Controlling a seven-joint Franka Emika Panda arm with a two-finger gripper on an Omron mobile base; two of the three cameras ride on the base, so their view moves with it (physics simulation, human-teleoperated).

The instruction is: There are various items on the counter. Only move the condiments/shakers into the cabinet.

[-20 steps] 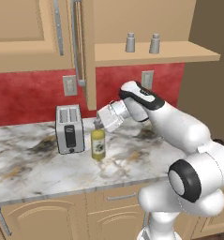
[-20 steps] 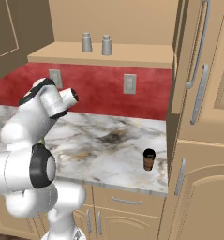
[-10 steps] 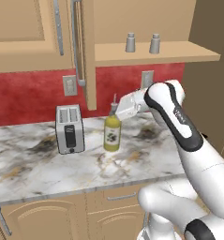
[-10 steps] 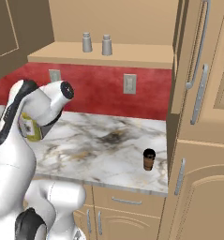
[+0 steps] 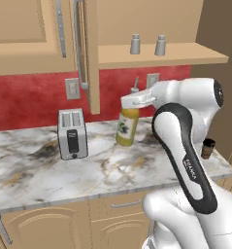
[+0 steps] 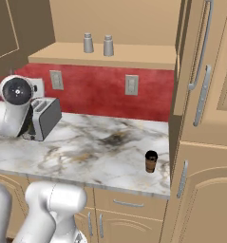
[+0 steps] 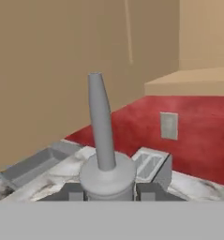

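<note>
Because the gripper [image 7: 107, 191] is clamped on the squeeze bottle [image 5: 127, 125] just below its cap, the bottle could swing into the cabinet [image 5: 158, 52] shelf edge above it.

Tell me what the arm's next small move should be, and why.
Probably lift the squeeze bottle toward the cabinet shelf. The hand is shut on its cap, the bottle seems well off the counter, and both shakers already stand on the shelf.

Open shelf [image 5: 185, 52] beside two shakers [image 5: 135, 44] (door [image 5: 91, 53] at left)
</note>
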